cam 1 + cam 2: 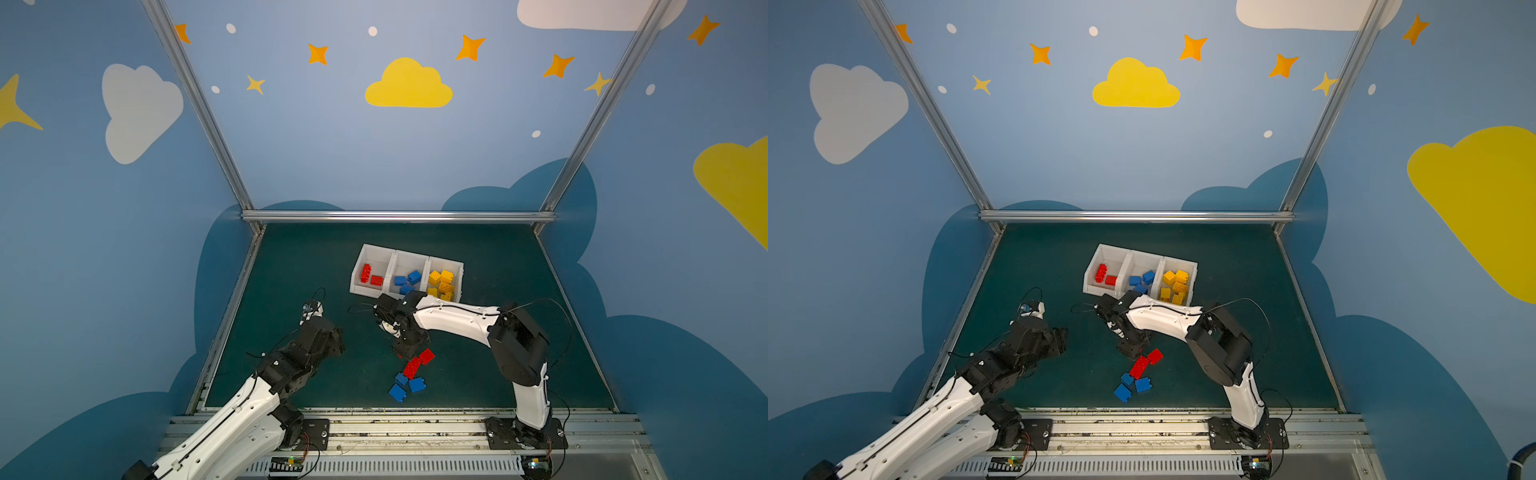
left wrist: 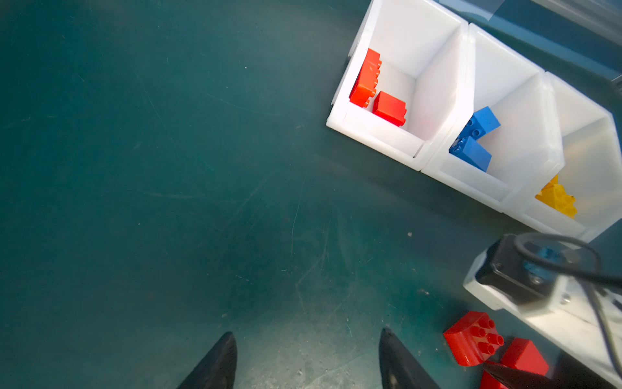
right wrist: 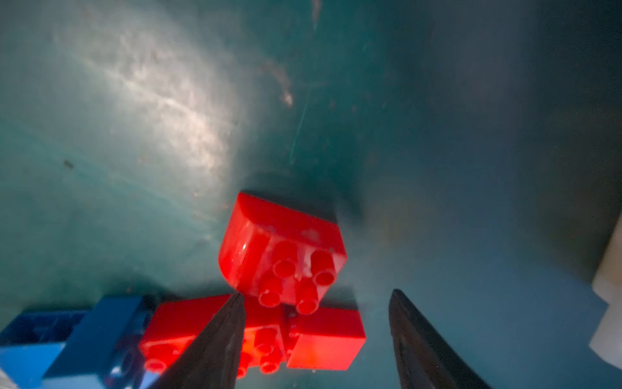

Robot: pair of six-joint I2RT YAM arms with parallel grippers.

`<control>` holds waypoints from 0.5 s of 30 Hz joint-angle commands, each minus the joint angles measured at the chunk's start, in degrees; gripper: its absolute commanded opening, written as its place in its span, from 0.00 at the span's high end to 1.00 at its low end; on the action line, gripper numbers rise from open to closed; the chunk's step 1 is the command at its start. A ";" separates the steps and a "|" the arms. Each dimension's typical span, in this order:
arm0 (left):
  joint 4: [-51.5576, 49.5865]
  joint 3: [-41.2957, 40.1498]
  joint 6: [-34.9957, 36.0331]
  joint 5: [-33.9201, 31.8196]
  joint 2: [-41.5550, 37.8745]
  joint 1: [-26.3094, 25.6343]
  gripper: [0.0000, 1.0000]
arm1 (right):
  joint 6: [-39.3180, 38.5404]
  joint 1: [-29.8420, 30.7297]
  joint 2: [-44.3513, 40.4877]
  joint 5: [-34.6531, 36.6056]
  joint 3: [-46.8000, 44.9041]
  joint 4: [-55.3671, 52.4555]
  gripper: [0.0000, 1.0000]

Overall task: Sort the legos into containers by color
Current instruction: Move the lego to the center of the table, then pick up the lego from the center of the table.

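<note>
Though tipped sideways, red lego (image 3: 279, 249), rounded edge

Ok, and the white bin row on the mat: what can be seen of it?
The white bin row is three open-topped bins of glossy white plastic, side by side and touching, standing slightly askew on the green mat. Each has a low front lip. One end bin holds two red bricks, the middle blue bricks, the other end yellow bricks. The right arm overlaps its near edge in both top views; contact cannot be told.
</note>
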 commanded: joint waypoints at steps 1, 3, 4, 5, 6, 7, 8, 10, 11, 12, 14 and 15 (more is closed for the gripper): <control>-0.54 -0.72 -0.42 -0.41 -0.45 0.21 0.33 | 1.38 0.24 1.90 1.09 3.14 0.12 0.32; -0.88 -0.41 -0.27 -0.39 -0.41 0.25 0.33 | 2.19 -0.07 3.19 1.15 4.77 0.27 0.33; -1.09 -0.29 -0.18 -0.46 -0.35 0.25 0.33 | 2.66 -0.24 3.91 1.34 5.67 -0.07 0.33; -1.22 -0.20 -0.09 -0.49 -0.36 0.21 0.33 | 3.18 -0.45 4.65 1.44 6.78 -0.49 0.33; -1.30 -0.19 -0.08 -0.61 -0.47 0.25 0.33 | 3.53 -0.70 5.28 1.50 7.65 -0.80 0.33; -1.34 -0.23 -0.09 -0.71 -0.58 0.27 0.33 | 3.89 -0.88 5.64 1.60 8.21 -1.00 0.34; -1.32 -0.28 -0.09 -0.71 -0.67 0.21 0.33 | 4.18 -1.15 6.05 1.55 8.79 -1.21 0.34; -1.31 -0.36 -0.17 -0.76 -0.71 0.16 0.33 | 4.38 -1.64 6.34 1.10 9.40 -1.30 0.35; -1.30 -0.36 -0.17 -0.74 -0.74 0.20 0.33 | 4.36 -1.83 6.34 0.64 9.41 -1.23 0.36; -1.32 -0.28 -0.18 -0.75 -0.63 0.17 0.33 | 4.34 -1.95 6.35 0.28 9.26 -1.05 0.37; -1.32 -0.10 -0.21 -0.74 -0.58 0.21 0.33 | 4.32 -1.96 6.12 -0.39 8.67 -1.00 0.40; -1.41 -0.02 -0.22 -0.76 -0.54 0.27 0.33 | 4.35 -1.96 5.95 -0.76 8.20 -0.92 0.42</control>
